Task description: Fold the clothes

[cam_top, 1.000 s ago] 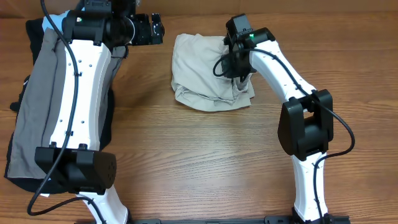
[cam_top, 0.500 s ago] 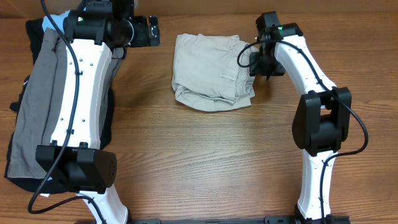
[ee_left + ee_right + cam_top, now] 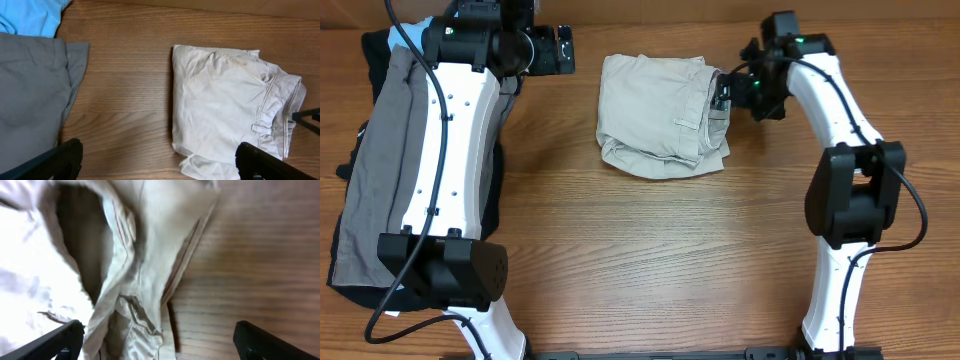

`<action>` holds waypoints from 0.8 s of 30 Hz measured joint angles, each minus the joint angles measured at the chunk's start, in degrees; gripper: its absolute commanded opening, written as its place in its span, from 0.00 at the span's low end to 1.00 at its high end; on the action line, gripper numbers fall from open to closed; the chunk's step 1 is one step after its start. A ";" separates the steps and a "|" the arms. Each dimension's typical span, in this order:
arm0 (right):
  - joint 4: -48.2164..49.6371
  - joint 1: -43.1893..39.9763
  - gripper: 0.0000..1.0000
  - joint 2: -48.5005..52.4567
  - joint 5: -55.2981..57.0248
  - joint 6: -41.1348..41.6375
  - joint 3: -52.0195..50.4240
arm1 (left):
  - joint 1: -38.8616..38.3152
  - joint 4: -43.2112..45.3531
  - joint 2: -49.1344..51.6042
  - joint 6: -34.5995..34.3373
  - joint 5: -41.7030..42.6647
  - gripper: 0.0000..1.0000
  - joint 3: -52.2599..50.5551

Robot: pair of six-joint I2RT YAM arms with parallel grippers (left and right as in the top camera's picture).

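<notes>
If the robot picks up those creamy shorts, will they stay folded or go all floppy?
Probably floppy: the shorts are wrinkled, soft cloth, so they would likely droop and unfold. They look thin, so probably light too.

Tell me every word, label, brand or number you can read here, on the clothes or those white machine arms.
No text, brand, number or sign is readable anywhere.
The folded cream cotton shorts show only stitching and a belt loop.
The grey garment, the light-blue garment and the white robot arms carry no visible marking.
</notes>
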 measured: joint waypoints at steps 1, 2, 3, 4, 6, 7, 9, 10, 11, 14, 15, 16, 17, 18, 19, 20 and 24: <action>0.61 -0.48 1.00 0.00 -1.46 -0.44 0.00 | 0.00 0.00 0.00 0.00 -0.02 1.00 0.00; 0.83 -0.61 1.00 0.00 -2.69 -0.83 0.00 | 0.00 0.00 0.00 0.00 0.00 1.00 0.00; 1.09 -0.52 1.00 0.02 -3.37 -0.98 0.00 | 0.00 0.00 0.00 0.00 -0.02 1.00 0.00; 1.86 -0.35 1.00 0.13 -3.98 -1.11 -0.02 | 0.00 0.00 0.00 0.00 -0.02 1.00 0.00; 3.56 0.37 1.00 0.42 -5.33 -1.33 -0.26 | 0.00 0.00 0.00 0.00 -0.17 1.00 0.00; 4.13 0.72 1.00 0.57 -5.70 -1.33 -0.61 | 0.00 0.00 0.00 0.00 -0.20 1.00 0.00; 4.55 1.11 1.00 1.01 -6.21 -1.40 -1.22 | 0.00 0.00 0.00 0.00 -0.20 1.00 0.00; 4.55 1.25 1.00 1.20 -6.36 -1.49 -1.36 | 0.00 0.00 0.00 0.00 -0.20 1.00 0.00; 4.87 1.42 1.00 1.51 -6.49 -1.53 -1.64 | 0.00 0.00 0.00 0.00 -0.20 1.00 0.00; 6.12 1.49 0.99 2.95 -6.73 -1.53 -2.51 | 0.00 0.00 0.00 0.00 -0.22 1.00 0.00; 6.93 1.49 0.93 3.37 -6.75 -1.46 -2.82 | 0.00 0.00 0.00 0.00 -0.22 1.00 0.00; 7.78 1.49 0.84 3.61 -6.75 -1.46 -3.41 | 0.00 -0.02 0.00 0.00 -0.22 1.00 0.00; 8.31 1.49 0.80 3.80 -6.75 -1.29 -3.96 | 0.00 0.00 0.00 0.00 -0.26 1.00 0.00; 8.81 1.49 0.76 4.00 -6.80 -1.29 -4.57 | 0.00 0.00 0.00 0.00 -0.35 1.00 0.00; 9.33 1.51 0.74 4.17 -6.93 -1.31 -5.09 | 0.00 -0.02 0.00 0.00 -0.37 1.00 0.00; 9.57 1.57 0.73 4.31 -7.13 -1.49 -5.40 | 0.00 0.00 0.00 0.00 -0.39 1.00 0.00; 11.72 2.05 0.71 4.28 -7.10 -1.49 -6.25 | 0.00 0.02 0.00 0.00 -0.39 1.00 0.00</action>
